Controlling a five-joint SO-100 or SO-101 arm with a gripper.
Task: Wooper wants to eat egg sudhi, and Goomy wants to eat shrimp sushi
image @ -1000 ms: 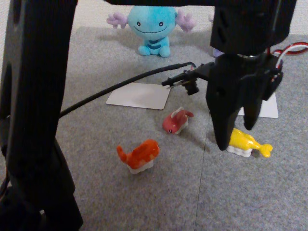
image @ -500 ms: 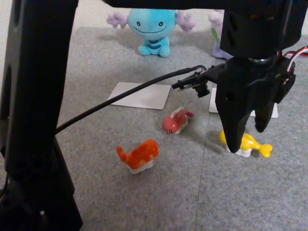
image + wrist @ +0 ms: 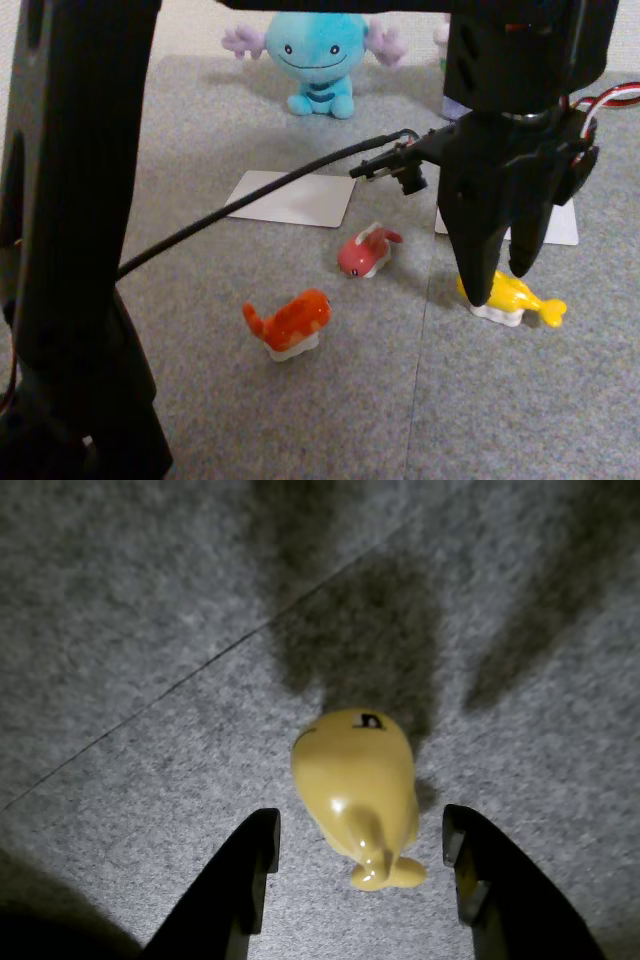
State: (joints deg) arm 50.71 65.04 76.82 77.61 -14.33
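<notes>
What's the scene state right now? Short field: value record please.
gripper: open, fingers on either side of the egg sushi, not touching it in the wrist view
egg sushi: yellow toy lying on the grey mat, not lifted
shrimp sushi: orange toy, left of the gripper in the fixed view, untouched
pink-red toy: between the two, on the mat
Wooper: blue plush at the far edge, white card in front of it
second card: partly hidden behind the gripper

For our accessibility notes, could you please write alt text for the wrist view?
Seen from above, the yellow egg sushi toy lies on grey carpet between the open gripper's two black fingertips, untouched, tail fin toward the camera.
</notes>
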